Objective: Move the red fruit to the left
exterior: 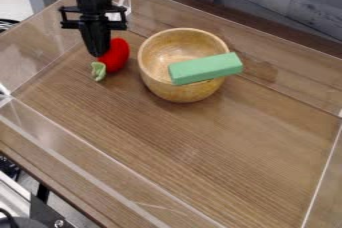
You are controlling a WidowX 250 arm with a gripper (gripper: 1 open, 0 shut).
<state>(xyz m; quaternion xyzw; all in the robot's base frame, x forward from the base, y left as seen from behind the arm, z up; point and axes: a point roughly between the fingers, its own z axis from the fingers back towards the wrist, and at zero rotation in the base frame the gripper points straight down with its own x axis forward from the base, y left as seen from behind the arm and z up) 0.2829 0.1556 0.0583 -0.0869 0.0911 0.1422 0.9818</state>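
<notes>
The red fruit (pixel 120 54) lies on the wooden table, left of the wooden bowl, with its light green stem (pixel 98 70) pointing toward the front left. My black gripper (pixel 98 50) comes down from above at the fruit's left side. Its fingers are pressed together on the left part of the fruit, which still rests on the table. The fingers hide part of the fruit.
A wooden bowl (pixel 160 80) stands just right of the fruit, with a green rectangular block (pixel 206 68) lying across its right rim. Clear plastic walls (pixel 40 47) enclose the wooden table (pixel 187 152); the left wall is close to the gripper.
</notes>
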